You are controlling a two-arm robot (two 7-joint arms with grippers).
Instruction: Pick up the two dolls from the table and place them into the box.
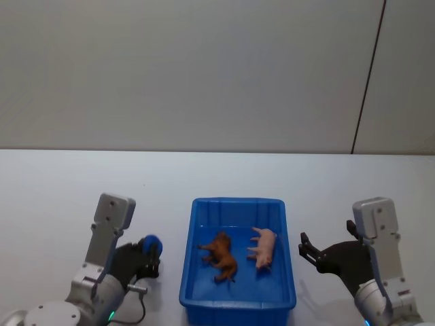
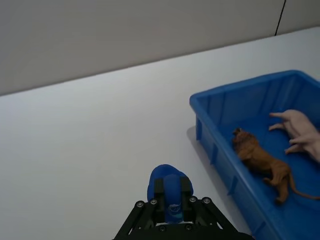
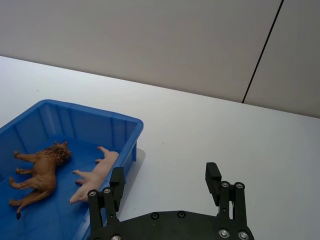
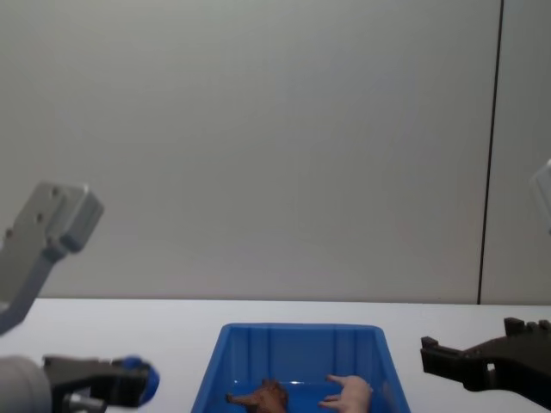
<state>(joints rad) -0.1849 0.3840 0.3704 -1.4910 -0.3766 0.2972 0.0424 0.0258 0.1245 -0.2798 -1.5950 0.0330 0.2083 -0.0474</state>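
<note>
the blue box (image 1: 238, 302) sits on the white table (image 1: 54, 197) at the near centre, between the two arms, and both dolls lie inside it on their sides. the reddish-brown doll (image 1: 220, 257) rests on the left half of the box floor, and the pale pink doll (image 1: 264, 248) lies just beside it on the right half, close to the right wall; the two are near each other but apart. in the chest view the tops of both figures peek above the near wall of the box (image 4: 297, 348), brown one (image 4: 263, 397) on the left, pink one (image 4: 349, 394) on the right. the left gripper (image 1: 151, 257) hovers over bare table just left of the box, clear of its wall, its black fingers (image 2: 169, 184) closing on a blue object between them. the right gripper (image 1: 307, 248) hangs just right of the box, outside the rim, its black fingers (image 3: 213, 176) spread wide apart and holding nothing; from its wrist camera the box corner and the pink doll (image 3: 97, 175) lie just beyond one finger.
</note>
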